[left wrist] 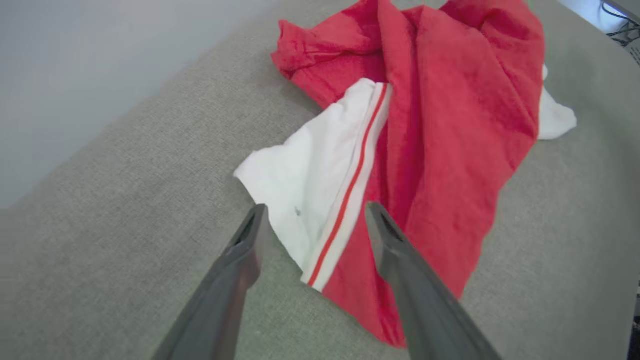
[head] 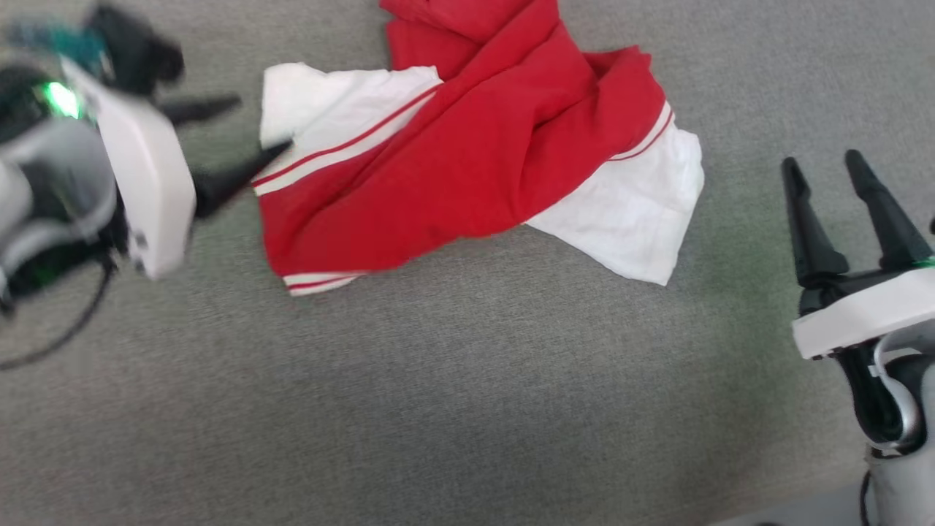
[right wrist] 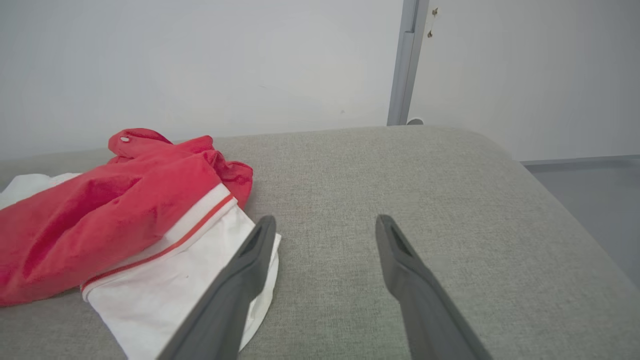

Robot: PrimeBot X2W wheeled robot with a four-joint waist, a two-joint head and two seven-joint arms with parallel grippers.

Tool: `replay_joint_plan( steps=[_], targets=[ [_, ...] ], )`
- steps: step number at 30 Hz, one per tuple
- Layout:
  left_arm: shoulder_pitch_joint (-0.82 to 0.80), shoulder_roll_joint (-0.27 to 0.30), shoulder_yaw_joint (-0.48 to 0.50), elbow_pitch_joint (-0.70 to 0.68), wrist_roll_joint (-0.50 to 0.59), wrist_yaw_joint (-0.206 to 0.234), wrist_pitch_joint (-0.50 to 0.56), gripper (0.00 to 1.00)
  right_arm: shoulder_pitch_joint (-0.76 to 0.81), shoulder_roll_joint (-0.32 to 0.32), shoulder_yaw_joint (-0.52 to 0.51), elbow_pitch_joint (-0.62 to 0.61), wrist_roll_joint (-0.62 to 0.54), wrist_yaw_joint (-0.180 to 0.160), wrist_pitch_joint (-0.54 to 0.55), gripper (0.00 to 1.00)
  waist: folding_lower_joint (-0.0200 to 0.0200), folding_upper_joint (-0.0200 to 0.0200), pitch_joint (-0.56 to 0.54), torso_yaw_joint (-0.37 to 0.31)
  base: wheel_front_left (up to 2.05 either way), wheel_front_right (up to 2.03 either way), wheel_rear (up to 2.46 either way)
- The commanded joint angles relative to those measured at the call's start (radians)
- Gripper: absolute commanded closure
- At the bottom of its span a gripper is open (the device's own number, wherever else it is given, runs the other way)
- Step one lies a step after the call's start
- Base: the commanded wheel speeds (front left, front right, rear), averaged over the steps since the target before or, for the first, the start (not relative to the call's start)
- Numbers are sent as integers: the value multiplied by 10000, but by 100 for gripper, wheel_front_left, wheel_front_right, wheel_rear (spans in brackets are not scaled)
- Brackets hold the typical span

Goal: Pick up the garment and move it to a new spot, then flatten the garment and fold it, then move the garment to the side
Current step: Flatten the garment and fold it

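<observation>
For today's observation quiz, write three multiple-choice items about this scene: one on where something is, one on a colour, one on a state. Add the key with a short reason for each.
1. Where is the left end effector?
A. By a white sleeve of the garment
B. Far off, away from any cloth
C. Right beside the other end effector

2. What colour are the garment's sleeves?
A. Black
B. White
C. Blue

3. What state is the right end effector in?
A. Shut on the garment
B. Shut on nothing
C. Open, holding nothing

Key:
1 A: in the left wrist view its fingers frame the sleeve's striped edge.
2 B: both sleeves show white beside the red body.
3 C: its jaws stand apart over the grey surface, to the garment's right.
</observation>
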Motion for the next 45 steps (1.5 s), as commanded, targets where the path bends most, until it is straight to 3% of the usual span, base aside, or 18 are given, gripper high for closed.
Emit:
replay_joint_plan(
  steps=[1,6,10,17,18,20,30,37,45],
  targets=[
    [-335,-93,15,185,-147,29,331,0,-150,75,69,-38,40,1,-52,0,0,0,157,-176,0,0,0],
    [-1643,-661,-106,1667,-367,29,1674,0,-351,250,346,101,88,1,-225,0,0,0,613,-730,0,0,0],
    [-2080,-857,-236,2824,-549,29,3339,0,-457,424,547,276,160,1,-418,0,0,0,947,-1209,0,0,0],
    [-1966,-1102,-259,3778,-2277,27,5371,2,-479,472,621,546,182,1,-705,0,0,0,1223,-1545,0,0,0],
    [-2018,-1138,-231,3707,-2349,29,5330,23,-495,481,614,558,181,1,-736,0,0,0,1256,-1552,0,0,0],
    [-2011,-1219,-146,3636,-2561,27,5191,100,-563,507,591,603,155,1,-778,0,0,0,1296,-1524,0,0,0],
    [-1689,-1118,411,3564,-2928,21,3376,100,-553,264,283,503,-19,1,-625,0,0,0,830,-449,0,0,0],
    [-393,-200,675,3573,-3327,23,1488,100,-376,-85,3,448,-138,1,-220,0,0,0,65,804,0,0,0],
    [1212,426,768,4381,-3863,23,7,100,-191,-323,-270,16,-318,1,371,0,0,0,-232,1523,0,0,0]
  ],
)
